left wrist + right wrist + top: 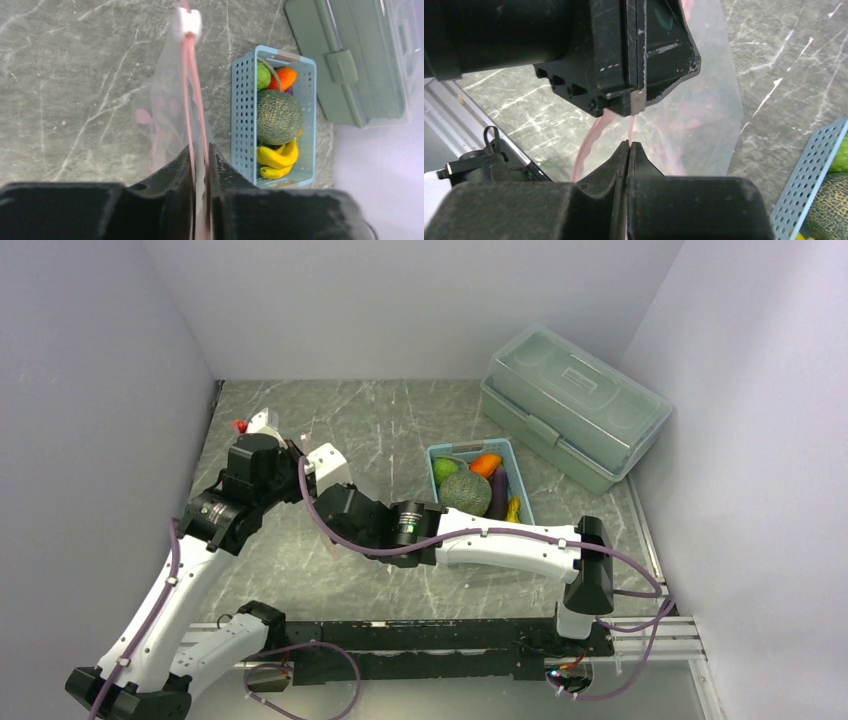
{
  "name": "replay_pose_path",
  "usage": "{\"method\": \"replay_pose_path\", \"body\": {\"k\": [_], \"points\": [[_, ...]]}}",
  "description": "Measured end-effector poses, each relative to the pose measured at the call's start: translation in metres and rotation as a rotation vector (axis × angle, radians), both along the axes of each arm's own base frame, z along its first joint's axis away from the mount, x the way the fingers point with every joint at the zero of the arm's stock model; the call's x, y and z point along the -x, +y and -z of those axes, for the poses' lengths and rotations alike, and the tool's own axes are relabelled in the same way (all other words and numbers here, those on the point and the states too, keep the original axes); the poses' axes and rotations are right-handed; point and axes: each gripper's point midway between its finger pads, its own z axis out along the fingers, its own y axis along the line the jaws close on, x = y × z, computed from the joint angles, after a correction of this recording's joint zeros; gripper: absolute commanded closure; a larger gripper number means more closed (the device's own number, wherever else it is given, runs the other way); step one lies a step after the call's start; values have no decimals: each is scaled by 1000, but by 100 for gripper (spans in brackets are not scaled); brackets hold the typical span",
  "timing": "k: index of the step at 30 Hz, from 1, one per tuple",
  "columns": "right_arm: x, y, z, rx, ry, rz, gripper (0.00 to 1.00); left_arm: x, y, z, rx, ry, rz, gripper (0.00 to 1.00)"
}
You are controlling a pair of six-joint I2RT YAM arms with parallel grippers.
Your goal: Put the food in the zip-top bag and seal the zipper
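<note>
Film of the zip-top bag (162, 107) is being held up off the table (75, 100), just left of the light blue basket (240, 115); its zipper (192, 90), a pale pink strip ending in a white slider (189, 22), is being pinched by the right arm; the left gripper (201, 162) is being opened around the strip, and the right gripper (629, 147) is being clamped on it right beside the left one's tips; a second pink lip is being bowed aside in the right wrist view, so the mouth is judged as being opened. No food is being seen inside; the melon (278, 116), bananas (275, 157), orange-red piece (284, 77) and lime-green fruit (263, 75) are being kept in the basket, near the lidded box (345, 65). One lip should be gripped by each arm and pulled slowly apart, so the thin film is not torn and the melon is given room.
</note>
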Motion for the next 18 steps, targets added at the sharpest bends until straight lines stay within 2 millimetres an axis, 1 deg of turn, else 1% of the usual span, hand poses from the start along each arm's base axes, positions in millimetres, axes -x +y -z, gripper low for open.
{"method": "replay_pose_path", "body": {"k": [2, 3, 4, 5, 10, 18], "points": [[-2, -2, 0, 12, -14, 10, 100, 1, 0, 1, -3, 2, 2, 53], [-3, -4, 0, 19, -19, 15, 100, 1, 0, 1, -4, 3, 2, 43], [-5, -5, 0, 23, -25, 21, 100, 1, 0, 1, -6, 3, 4, 38], [-5, -6, 0, 27, -29, 24, 100, 1, 0, 1, -7, 3, 5, 35], [-9, -10, 2, 47, -48, 39, 100, 3, 1, -1, -12, 5, 7, 31], [-13, -20, 3, 74, -74, 66, 100, 15, 8, -15, -40, -7, 17, 25]]}}
